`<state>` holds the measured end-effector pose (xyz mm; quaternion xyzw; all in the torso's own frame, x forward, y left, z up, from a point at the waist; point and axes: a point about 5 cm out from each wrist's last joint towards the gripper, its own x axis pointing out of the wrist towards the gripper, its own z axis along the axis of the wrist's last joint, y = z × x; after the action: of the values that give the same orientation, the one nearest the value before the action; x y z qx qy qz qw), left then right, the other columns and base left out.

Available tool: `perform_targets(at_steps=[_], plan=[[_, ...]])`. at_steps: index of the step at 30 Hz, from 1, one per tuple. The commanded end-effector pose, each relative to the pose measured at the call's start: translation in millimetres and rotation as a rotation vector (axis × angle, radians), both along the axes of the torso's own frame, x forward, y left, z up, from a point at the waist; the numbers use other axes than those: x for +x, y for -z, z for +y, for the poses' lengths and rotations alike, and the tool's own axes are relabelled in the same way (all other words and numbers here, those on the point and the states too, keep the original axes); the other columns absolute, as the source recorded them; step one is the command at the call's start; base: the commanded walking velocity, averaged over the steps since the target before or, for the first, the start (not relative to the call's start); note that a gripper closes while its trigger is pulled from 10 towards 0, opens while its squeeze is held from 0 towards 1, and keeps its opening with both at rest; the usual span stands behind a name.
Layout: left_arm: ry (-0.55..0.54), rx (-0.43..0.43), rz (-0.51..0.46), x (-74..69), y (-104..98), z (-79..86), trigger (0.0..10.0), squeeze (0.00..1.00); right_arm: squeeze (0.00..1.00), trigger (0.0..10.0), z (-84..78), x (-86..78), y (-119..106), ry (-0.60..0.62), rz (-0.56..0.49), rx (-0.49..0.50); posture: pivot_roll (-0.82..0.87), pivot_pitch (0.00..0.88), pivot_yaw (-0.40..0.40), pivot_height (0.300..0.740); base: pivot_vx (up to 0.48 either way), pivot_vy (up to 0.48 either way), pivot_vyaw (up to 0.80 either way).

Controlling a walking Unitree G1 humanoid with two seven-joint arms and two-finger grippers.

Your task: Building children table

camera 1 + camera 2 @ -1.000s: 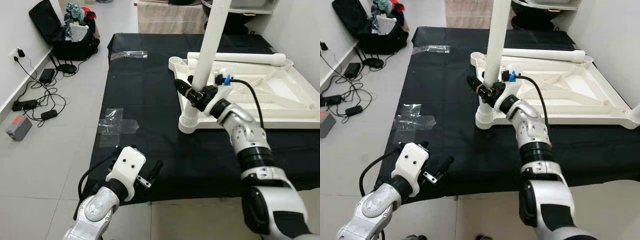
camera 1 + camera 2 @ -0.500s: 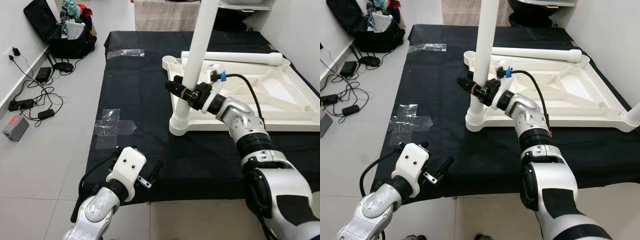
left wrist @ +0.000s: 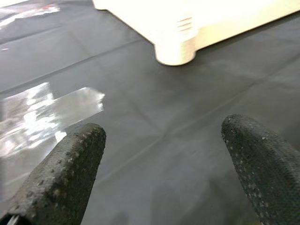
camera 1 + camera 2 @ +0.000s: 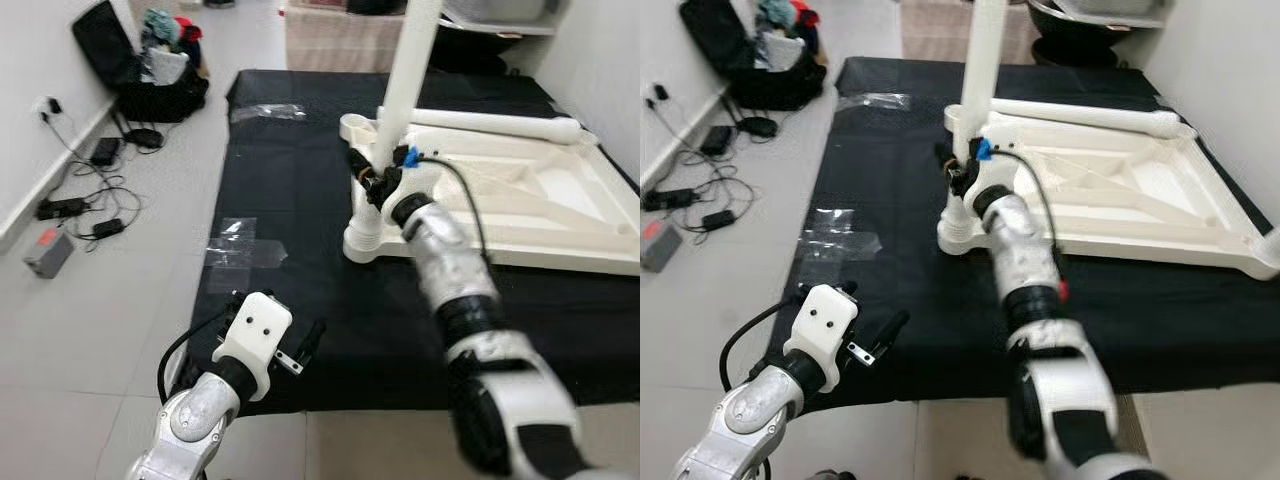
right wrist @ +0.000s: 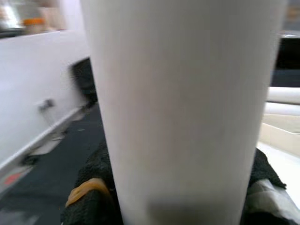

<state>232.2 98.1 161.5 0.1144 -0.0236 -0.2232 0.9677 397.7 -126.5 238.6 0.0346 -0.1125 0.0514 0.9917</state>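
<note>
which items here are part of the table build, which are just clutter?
Job:
white table leg, gripped by right gripper
upturned white tabletop
loose leg lying on it

Clutter:
clear tape on black mat
open bag
cables
left gripper, idle

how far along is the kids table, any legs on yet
One white leg stands upright in the near-left corner socket of the upturned tabletop, with the right claw clamped on it low down. A second leg lies loose across the tabletop's far edge, not yet fitted. The left claw is open and holding nothing, low over the black mat.
</note>
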Motion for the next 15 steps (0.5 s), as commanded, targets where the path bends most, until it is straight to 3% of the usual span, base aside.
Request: perform_targets(at_steps=[1,4,6,9,12,13,14,15], plan=[[0.002,0.009,0.005,0.2,2.6,0.6,10.0,0.00,0.00,0.0,-12.9,-12.7,32.6,0.258,0.118,0.021,0.11,0.145,-0.053,0.740,0.000,0.000,0.00],[-0.001,0.009,0.004,0.3,2.5,0.5,10.0,0.00,0.00,0.0,-3.5,-22.7,32.8,0.355,0.094,0.041,0.11,0.145,-0.053,0.740,0.000,0.000,0.00],[-0.002,0.009,0.004,-0.3,2.5,0.6,10.0,0.00,0.00,0.0,13.0,-27.5,36.9,0.379,0.125,0.082,0.12,0.143,-0.057,0.740,0.000,0.000,0.00],[-0.002,0.010,0.004,-0.7,2.5,0.5,10.0,0.00,0.00,0.0,19.0,-28.9,38.4,0.384,0.140,0.092,0.12,0.143,-0.057,0.740,0.000,0.000,0.00],[-0.002,0.010,0.005,-1.3,2.8,0.8,10.0,0.00,0.00,0.0,38.2,-34.4,40.0,0.450,0.210,0.141,0.12,0.145,-0.060,0.740,0.000,0.000,0.00],[-0.001,0.010,0.004,-1.1,2.7,0.6,10.0,0.00,0.00,4.6,42.6,-35.5,39.0,0.453,0.224,0.147,0.12,0.146,-0.061,0.740,0.000,0.000,0.00],[-0.001,0.010,0.003,-0.7,2.6,0.6,10.0,0.00,0.00,7.1,45.1,-36.0,37.1,0.448,0.227,0.152,0.12,0.145,-0.061,0.740,0.000,0.000,0.00],[-0.001,0.010,0.003,-0.7,2.6,0.6,10.0,0.00,0.00,7.1,45.1,-36.0,37.1,0.448,0.227,0.152,0.12,0.145,-0.061,0.740,0.000,0.000,0.00]])
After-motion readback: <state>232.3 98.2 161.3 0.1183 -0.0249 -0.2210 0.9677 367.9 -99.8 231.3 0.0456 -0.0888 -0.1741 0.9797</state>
